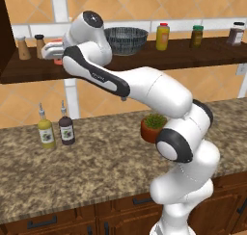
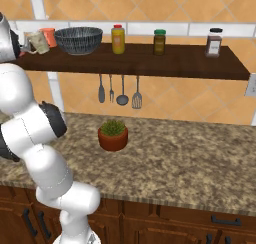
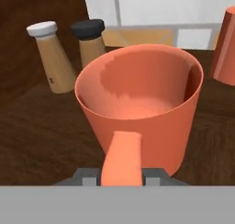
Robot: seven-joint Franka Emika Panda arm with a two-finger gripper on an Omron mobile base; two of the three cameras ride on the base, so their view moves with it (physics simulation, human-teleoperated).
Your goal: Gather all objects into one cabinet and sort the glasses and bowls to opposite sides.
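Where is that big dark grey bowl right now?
The dark grey bowl sits on the wooden shelf, toward its left end, between an orange cup and the yellow jar.

Pretty standard kitchen here, so I'll use the granite counter (image 2: 190, 158) as the anchor. It's a speckled brown and tan slab running the whole width. Right below it sit dark wood base cabinets (image 2: 165, 223) with black bar pulls. Behind and above it the wall (image 2: 170, 5) is orange-tan tile laid diagonally, crossed by a white tile band (image 2: 150, 28) higher up and a vertical white strip (image 1: 72, 99) toward the left end. A pale outlet plate (image 2: 251, 85) sits on the wall above the counter's right end. Lighting is flat and even.
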